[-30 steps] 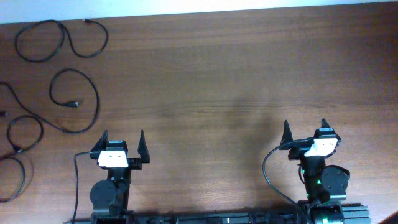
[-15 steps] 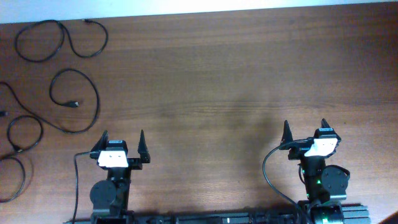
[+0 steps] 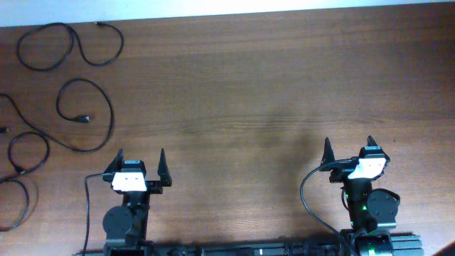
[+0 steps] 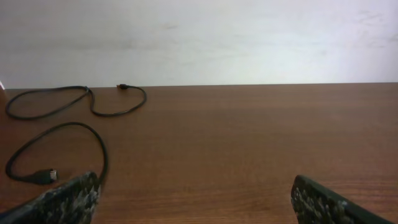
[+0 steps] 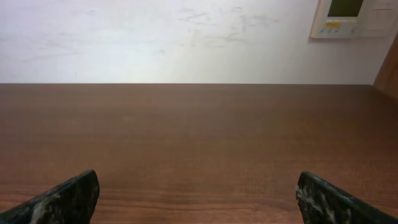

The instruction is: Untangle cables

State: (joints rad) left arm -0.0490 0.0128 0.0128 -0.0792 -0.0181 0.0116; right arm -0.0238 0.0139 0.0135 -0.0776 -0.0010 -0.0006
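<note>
Thin black cables lie apart in loose loops on the left of the wooden table. One cable (image 3: 71, 44) curls at the far left corner and shows in the left wrist view (image 4: 93, 106). A second cable (image 3: 99, 107) loops below it, its plug visible in the left wrist view (image 4: 46, 176). A third cable (image 3: 28, 149) loops at the left edge. My left gripper (image 3: 141, 158) is open and empty near the front edge, right of the cables; its fingertips show in its wrist view (image 4: 194, 199). My right gripper (image 3: 348, 144) is open and empty at the front right, seen too in its wrist view (image 5: 198, 196).
The brown wooden table (image 3: 270, 85) ends at a white wall at the back. A white wall panel (image 5: 351, 18) hangs at the upper right of the right wrist view. A thicker arm wire (image 3: 307, 199) loops beside the right arm's base.
</note>
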